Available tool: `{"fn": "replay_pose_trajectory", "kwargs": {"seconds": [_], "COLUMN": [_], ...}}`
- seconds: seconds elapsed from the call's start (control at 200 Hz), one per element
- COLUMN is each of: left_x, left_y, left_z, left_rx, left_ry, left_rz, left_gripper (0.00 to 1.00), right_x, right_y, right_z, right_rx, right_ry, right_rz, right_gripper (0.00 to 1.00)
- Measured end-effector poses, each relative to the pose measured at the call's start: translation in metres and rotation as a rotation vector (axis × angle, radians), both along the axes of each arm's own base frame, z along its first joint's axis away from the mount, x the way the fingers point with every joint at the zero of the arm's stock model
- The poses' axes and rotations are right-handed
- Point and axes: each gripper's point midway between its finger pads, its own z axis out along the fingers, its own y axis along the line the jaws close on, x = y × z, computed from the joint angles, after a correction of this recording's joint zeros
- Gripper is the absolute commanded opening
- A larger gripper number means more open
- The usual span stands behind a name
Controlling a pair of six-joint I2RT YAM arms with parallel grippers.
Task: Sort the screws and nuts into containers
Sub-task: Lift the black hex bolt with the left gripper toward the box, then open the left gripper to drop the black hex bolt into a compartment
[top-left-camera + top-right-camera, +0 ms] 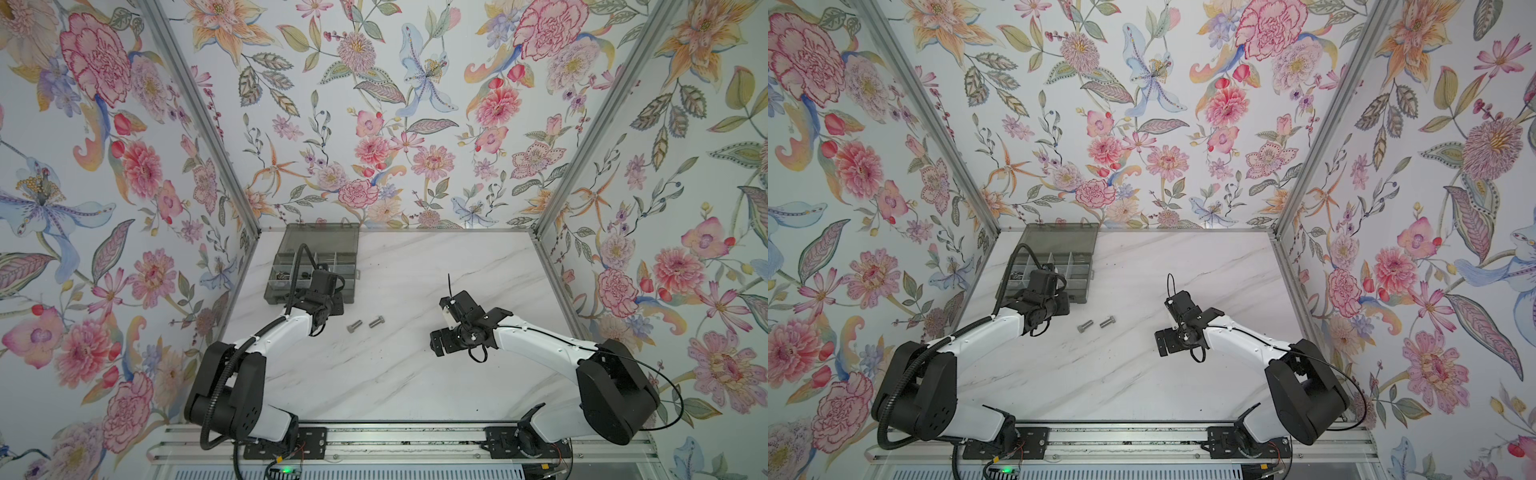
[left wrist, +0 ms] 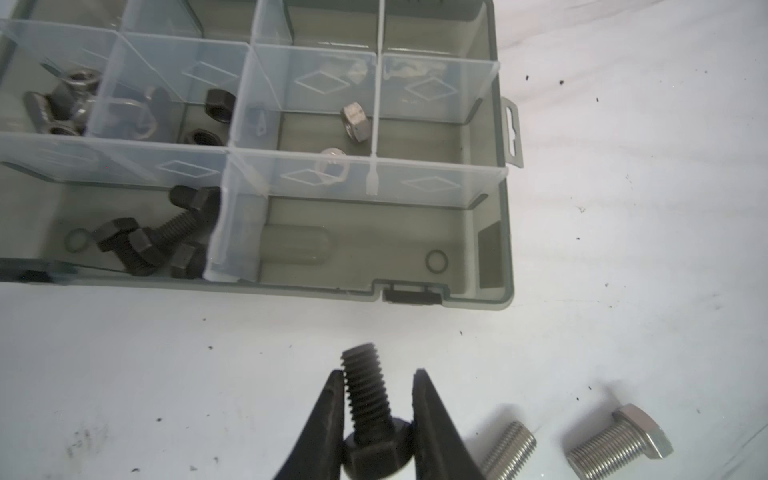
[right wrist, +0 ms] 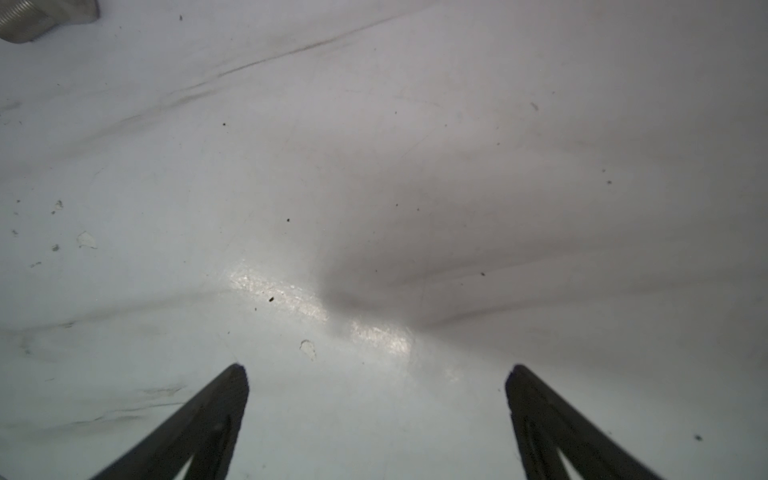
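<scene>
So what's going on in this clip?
The left gripper holds a black bolt by its head, near the open organiser box, where black bolts and nuts already sit in separate cells. Two silver bolts lie on the table, not yet sorted. The right gripper hangs open and empty over bare table.

Both arms pair glossy white link shells with bulky matte-black joint housings. The left arm (image 1: pixel 286 328) trails a ribbed black conduit (image 1: pixel 212 402) at seven o'clock, and the right arm (image 1: pixel 536 345) a thin black cable (image 1: pixel 680 401) at four o'clock. The left gripper (image 2: pixel 379 374) and right gripper (image 3: pixel 376 370) both have slim, black, wedge-shaped fingers (image 2: pixel 322 428), and black base plates bolt to a silver rail (image 1: pixel 395 446) at six o'clock.
</scene>
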Motion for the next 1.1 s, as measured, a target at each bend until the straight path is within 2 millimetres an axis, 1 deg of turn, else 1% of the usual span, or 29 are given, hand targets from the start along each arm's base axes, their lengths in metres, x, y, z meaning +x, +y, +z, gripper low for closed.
{"fn": "replay_pose_trajectory", "kwargs": {"seconds": [0.11,0.195,0.285,0.345,0.41,0.5,0.601,0.686,0.846,0.991,1.031,1.101], "left_x": [0.004,0.014,0.027,0.036,0.043,0.048,0.048,0.047,0.059,0.061,0.061,0.061], "left_y": [0.024,0.048,0.069,0.081,0.090,0.097,0.102,0.104,0.106,0.108,0.108,0.108], "left_z": [0.012,0.024,0.034,0.034,0.027,0.008,-0.015,-0.029,-0.024,-0.033,-0.036,-0.037], "left_rx": [-0.002,-0.001,-0.001,0.002,0.001,0.003,0.004,-0.001,-0.005,-0.011,-0.015,-0.019], "left_ry": [-0.013,-0.032,-0.052,-0.047,-0.033,0.008,0.065,0.097,0.070,0.082,0.087,0.090], "left_rz": [0.045,0.094,0.136,0.158,0.172,0.182,0.190,0.188,0.188,0.190,0.189,0.187], "left_gripper": [0.00,0.00,0.00,0.00,0.00,0.00,0.00,0.00,0.00,0.00,0.12,0.17], "right_x": [0.000,0.000,0.000,0.000,0.000,0.000,0.000,0.000,0.000,0.000,0.000,0.000], "right_y": [0.000,0.000,0.000,0.000,0.000,0.000,0.000,0.000,0.000,0.000,0.000,0.000], "right_z": [-0.001,-0.001,-0.001,-0.001,-0.001,-0.001,-0.001,-0.001,-0.001,-0.001,-0.001,-0.001], "right_rx": [-0.001,-0.001,-0.001,-0.001,-0.001,-0.001,-0.001,-0.001,-0.001,-0.001,-0.001,-0.001], "right_ry": [0.002,0.002,0.002,0.002,0.002,0.002,0.002,0.002,0.002,0.002,0.002,0.002], "right_rz": [0.000,0.000,0.000,0.000,0.000,0.000,0.000,0.000,0.000,0.000,0.000,0.000], "right_gripper": [0.99,0.99,0.99,0.99,0.99,0.99,0.99,0.99,0.99,0.99,0.99,0.99]}}
